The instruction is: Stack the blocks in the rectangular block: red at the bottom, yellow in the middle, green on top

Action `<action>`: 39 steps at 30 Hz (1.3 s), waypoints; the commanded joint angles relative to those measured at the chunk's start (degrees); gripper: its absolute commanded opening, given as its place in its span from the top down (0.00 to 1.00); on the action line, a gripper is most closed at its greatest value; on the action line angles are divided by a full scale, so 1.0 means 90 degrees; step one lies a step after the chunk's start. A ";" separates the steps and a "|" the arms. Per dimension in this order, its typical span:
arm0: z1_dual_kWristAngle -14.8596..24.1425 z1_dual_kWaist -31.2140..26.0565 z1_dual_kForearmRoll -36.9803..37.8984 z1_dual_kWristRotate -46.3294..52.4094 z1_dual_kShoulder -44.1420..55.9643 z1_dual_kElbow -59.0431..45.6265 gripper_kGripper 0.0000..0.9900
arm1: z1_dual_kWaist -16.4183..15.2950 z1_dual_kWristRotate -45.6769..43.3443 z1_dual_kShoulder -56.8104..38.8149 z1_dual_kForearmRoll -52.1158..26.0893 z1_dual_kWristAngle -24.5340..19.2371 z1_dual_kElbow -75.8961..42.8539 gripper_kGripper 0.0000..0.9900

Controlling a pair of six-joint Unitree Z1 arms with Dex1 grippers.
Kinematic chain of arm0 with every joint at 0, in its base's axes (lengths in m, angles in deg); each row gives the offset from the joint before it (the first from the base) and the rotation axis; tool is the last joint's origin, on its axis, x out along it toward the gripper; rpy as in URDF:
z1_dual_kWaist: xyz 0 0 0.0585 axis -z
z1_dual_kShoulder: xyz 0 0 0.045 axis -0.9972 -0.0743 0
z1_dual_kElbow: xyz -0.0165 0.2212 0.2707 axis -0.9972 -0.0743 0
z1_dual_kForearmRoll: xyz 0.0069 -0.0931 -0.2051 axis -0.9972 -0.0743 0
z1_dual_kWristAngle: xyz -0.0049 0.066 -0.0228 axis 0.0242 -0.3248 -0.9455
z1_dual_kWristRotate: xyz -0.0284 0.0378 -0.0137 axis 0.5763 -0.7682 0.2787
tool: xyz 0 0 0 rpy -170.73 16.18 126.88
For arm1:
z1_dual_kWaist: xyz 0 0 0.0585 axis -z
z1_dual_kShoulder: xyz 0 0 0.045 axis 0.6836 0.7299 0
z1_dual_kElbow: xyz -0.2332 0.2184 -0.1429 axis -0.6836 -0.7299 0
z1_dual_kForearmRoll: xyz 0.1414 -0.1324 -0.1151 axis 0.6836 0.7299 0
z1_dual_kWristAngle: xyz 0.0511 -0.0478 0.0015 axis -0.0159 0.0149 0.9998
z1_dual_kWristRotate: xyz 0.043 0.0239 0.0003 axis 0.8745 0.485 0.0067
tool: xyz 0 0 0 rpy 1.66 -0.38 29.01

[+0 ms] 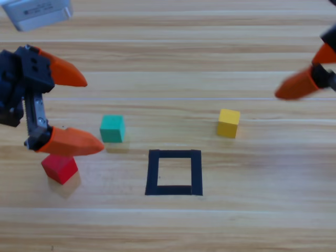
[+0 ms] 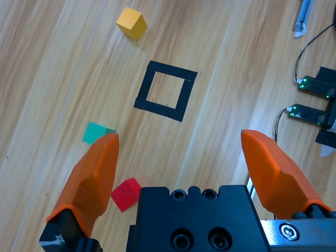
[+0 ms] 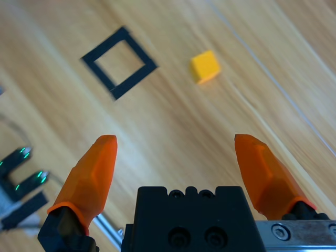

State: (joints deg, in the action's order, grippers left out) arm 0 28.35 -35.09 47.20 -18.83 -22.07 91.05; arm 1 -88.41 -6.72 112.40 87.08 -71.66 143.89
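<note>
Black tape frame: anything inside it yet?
Nothing inside the black tape frame, only bare wood; its opening shows fully. The red cube, green cube and yellow cube sit outside it.

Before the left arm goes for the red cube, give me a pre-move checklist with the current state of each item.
1. Left tool open wide enough for a cube: ok, jaws spread, nothing held.
2. Red cube free to grasp: ok, it lies alone on the table, part hidden under the lower jaw in the high view.
3. Tape frame empty for the first cube: ok.
4. Green cube clear of the red one: ok, apart, though close to the tool.
5. Yellow cube outside the frame, untouched: ok.
6. Right tool out of the way: ok, open at the right edge.
7. Tool height above the red cube: cannot tell.
</note>
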 commanded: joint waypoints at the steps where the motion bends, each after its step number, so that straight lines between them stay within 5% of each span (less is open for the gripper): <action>1: 0.0138 0.0114 -0.0065 0.0133 0.0054 -0.0167 0.00 | -0.0125 0.0509 0.1379 -0.0103 -0.1224 0.0557 0.00; 6: 0.0509 0.0104 -0.0055 0.0621 0.0024 -0.0099 0.00 | -0.0115 0.0743 0.2385 0.0034 -0.1488 0.1338 0.00; 16: 0.1974 -0.0589 -0.0251 0.3512 -0.0132 0.0155 0.00 | -0.0027 -0.0790 0.4143 0.1274 -0.1410 0.2832 0.01; 25: 0.1964 -0.1390 -0.1422 0.4674 -0.1265 0.0800 0.01 | 0.0490 -0.2177 0.4426 0.1382 -0.0111 0.2881 0.01; 31: 0.1896 -0.1439 -0.1901 0.4342 -0.2681 0.1229 0.01 | 0.0559 -0.2665 0.4543 0.1421 -0.0101 0.2920 0.01; 39: 0.1144 -0.1995 -0.1364 0.3824 -0.3179 0.0546 0.01 | 0.0578 -0.2997 0.4895 0.1655 -0.0189 0.3369 0.02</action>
State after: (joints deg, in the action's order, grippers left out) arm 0 41.76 -48.25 31.33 17.41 -49.31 101.25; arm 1 -84.98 -32.79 150.12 99.26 -72.93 171.83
